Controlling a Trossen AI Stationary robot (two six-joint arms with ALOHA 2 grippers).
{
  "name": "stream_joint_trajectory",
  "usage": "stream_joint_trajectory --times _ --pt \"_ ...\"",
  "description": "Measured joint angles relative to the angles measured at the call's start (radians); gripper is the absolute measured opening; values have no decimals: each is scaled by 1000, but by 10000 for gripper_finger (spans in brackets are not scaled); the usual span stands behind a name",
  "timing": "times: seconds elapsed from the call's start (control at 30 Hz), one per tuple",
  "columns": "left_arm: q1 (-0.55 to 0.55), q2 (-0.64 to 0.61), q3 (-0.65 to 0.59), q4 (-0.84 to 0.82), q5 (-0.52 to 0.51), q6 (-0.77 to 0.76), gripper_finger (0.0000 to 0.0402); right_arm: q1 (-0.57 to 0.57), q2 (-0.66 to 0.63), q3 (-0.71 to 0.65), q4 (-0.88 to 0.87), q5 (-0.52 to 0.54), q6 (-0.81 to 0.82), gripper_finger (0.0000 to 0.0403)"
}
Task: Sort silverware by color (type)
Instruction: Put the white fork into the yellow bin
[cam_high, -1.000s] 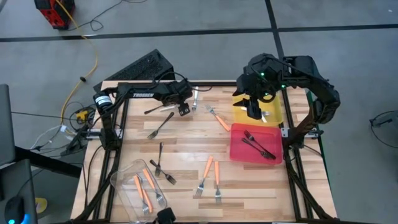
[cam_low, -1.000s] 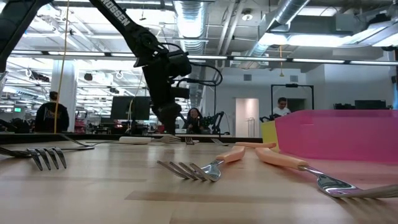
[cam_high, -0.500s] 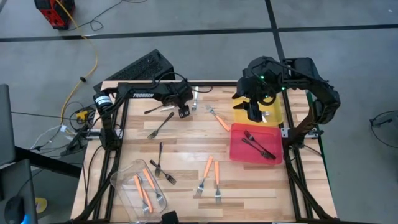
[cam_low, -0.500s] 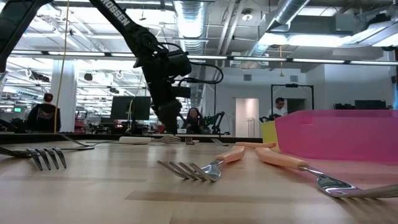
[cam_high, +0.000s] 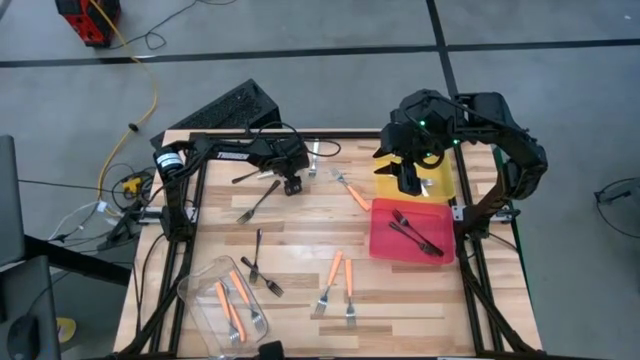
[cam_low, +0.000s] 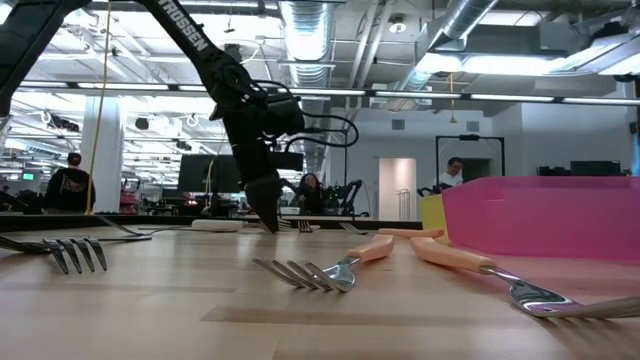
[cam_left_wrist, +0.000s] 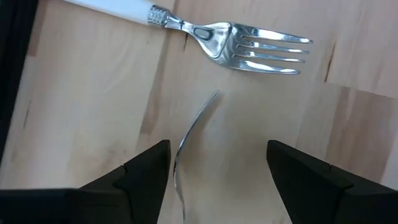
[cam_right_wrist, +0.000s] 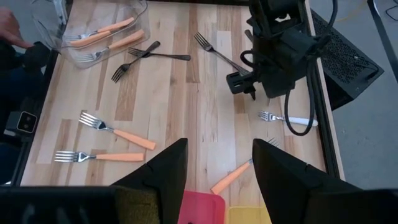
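Left pincer (cam_high: 293, 185) is low over the tabletop (cam_high: 300, 235) near its far edge, left of centre. Its fingers (cam_left_wrist: 147, 177) stand apart and hold nothing. In the left wrist view a slim metal fork end (cam_left_wrist: 189, 134) lies on the wood between the fingers, untouched, and a white-handled fork (cam_left_wrist: 217, 34) lies just beyond it.

Right pincer (cam_high: 409, 180) hangs above the yellow tray (cam_high: 440, 185) at the far right of the tabletop. Its fingers (cam_right_wrist: 165, 171) are spread and empty.

Silverware is distributed as follows. The red tray (cam_high: 385, 245), just in front of the yellow one, carries dark forks (cam_high: 415, 232). More dark forks (cam_high: 258, 203) lie loose on the left half of the tabletop, one pair (cam_high: 260, 270) nearer the front. Two orange-handled forks (cam_high: 338, 280) lie on the bare wood toward the front centre. One further orange-handled fork (cam_high: 350, 190) lies near the far edge, between the two pincers. The clear tub (cam_high: 200, 290) at the front left corner contains orange-handled forks (cam_high: 232, 305).

In the low view, people (cam_low: 70, 180) show in the room behind the tabletop.
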Motion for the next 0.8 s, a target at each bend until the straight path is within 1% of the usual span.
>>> stream_joint_trajectory --times 0.23,0.3,0.37,0.47,0.73,0.8 --pt "-4 16 1 6 -12 3 252 0 0 0 0 0 1 203" --pt "-4 17 1 6 -18 0 244 0 0 0 0 0 1 203" --pt "-5 18 0 6 -34 -5 227 0 0 0 0 0 1 203" --pt "-6 19 0 7 -41 -9 183 0 0 0 0 0 11 203" --pt "-6 21 -2 23 -41 -62 27 1 0 0 0 -1 26 203" --pt "-5 22 -2 28 -47 -82 8 1 0 0 0 0 27 203"
